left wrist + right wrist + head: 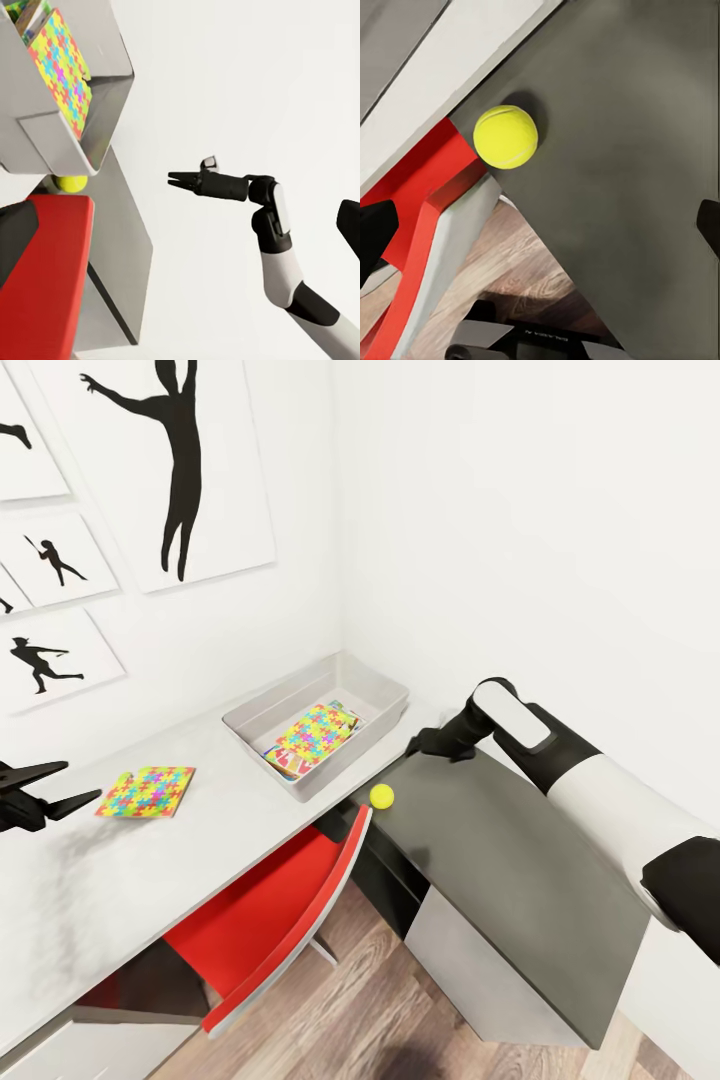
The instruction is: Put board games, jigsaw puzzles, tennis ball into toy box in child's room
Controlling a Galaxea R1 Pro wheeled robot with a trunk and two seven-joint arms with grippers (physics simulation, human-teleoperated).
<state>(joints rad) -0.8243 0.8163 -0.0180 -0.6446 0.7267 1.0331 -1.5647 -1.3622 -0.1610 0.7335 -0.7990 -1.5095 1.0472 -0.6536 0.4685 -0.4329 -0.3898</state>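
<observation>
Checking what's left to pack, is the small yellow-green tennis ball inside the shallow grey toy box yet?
No, the small yellow-green tennis ball sits on the dark grey cabinet top, outside the shallow light grey toy box.

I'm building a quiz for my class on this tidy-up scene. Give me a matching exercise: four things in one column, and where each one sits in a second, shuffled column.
Things:
1. tennis ball
2. loose jigsaw puzzle
3. toy box
4. red chair

Places:
A. flat on the pale desktop, outside the box
B. at the corner edge of the dark grey cabinet top
C. pushed under the desk
D. on the desk by the wall corner, with another puzzle inside

Pairs: 1-B, 2-A, 3-D, 4-C
</observation>
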